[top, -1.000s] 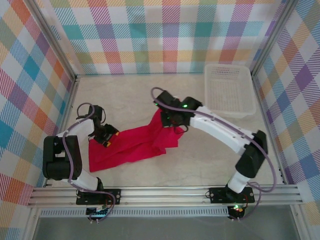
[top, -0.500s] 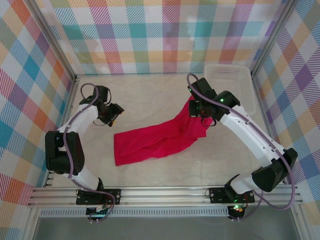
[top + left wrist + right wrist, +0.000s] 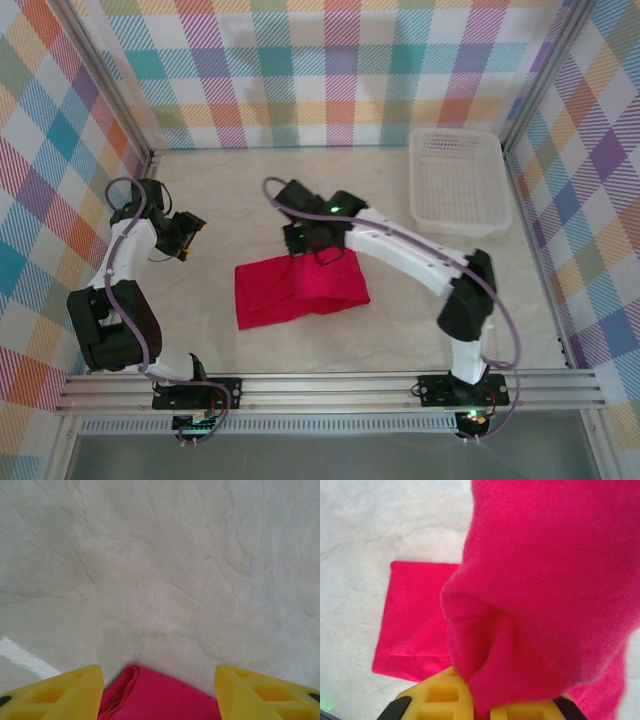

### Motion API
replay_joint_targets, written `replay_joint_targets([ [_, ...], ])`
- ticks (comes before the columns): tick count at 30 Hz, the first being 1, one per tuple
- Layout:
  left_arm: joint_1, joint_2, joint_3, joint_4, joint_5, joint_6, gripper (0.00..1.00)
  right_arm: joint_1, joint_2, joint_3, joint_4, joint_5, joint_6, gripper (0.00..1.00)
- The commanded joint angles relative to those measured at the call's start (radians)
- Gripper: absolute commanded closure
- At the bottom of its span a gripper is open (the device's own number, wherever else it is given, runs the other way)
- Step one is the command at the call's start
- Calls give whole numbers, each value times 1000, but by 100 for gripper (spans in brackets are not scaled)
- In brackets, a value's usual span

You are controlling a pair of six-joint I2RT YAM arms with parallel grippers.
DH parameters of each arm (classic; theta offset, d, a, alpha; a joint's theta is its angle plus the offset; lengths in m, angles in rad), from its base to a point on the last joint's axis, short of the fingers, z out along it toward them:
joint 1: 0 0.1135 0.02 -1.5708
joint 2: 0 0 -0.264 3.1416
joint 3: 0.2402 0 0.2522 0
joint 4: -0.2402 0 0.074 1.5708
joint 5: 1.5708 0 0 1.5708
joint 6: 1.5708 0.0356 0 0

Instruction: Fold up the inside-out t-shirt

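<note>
The inside-out t-shirt (image 3: 270, 295) is a crimson-red bundle on the pale table (image 3: 400, 320), with its right part doubled over onto the flat left part. My right gripper (image 3: 320, 252) hovers at the bundle's far edge, shut on a bunched fold of the shirt (image 3: 545, 580); its yellow fingers (image 3: 440, 700) pinch the cloth, and a flat layer lies beneath. My left gripper (image 3: 188, 234) stands off to the left of the shirt, open. In its wrist view the yellow fingers (image 3: 65, 692) are wide apart, and a corner of the shirt (image 3: 160, 700) lies on the table below them.
A white lattice basket (image 3: 455, 180) sits at the back right against the wall. Checked walls enclose the table on three sides. The left arm's base and links stand at the near left, by the rail (image 3: 330, 390).
My right gripper swung right and then back left with the shirt's end, laying it over the rest. My left gripper rose and drew away a little to the left.
</note>
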Motion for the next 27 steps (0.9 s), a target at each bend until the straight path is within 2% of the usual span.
replay_joint_targets([
  [1,20,-26,-34,-37,25,35,39,54,124,120,32,-63,51,94],
  [2,27,-27,-41,-35,28,34,39,65,179,162,24,-76,60,86],
  [4,35,-32,-53,-29,29,35,39,74,281,255,-20,-104,81,57],
  [5,35,-34,-58,-29,30,36,39,74,329,316,-66,-112,91,47],
  [8,34,-47,-75,-33,34,48,39,73,357,418,-173,-57,85,36],
  [11,30,-74,-121,-18,42,48,39,56,237,298,-134,12,57,30],
  [14,-8,-95,-184,13,52,37,40,-9,105,65,-6,-15,45,34],
  [16,-65,-95,-213,22,45,29,40,-65,57,-64,82,-78,38,42],
  [19,-161,-78,-259,65,31,-5,40,-132,50,-172,155,-156,33,61],
  [21,-202,-49,-282,94,18,-23,40,-160,62,-228,175,-196,44,76],
  [22,-211,-32,-287,106,10,-28,40,-165,63,-259,189,-205,51,79],
  [27,-267,97,-237,175,-15,-55,42,-162,15,-505,283,-247,135,82],
])
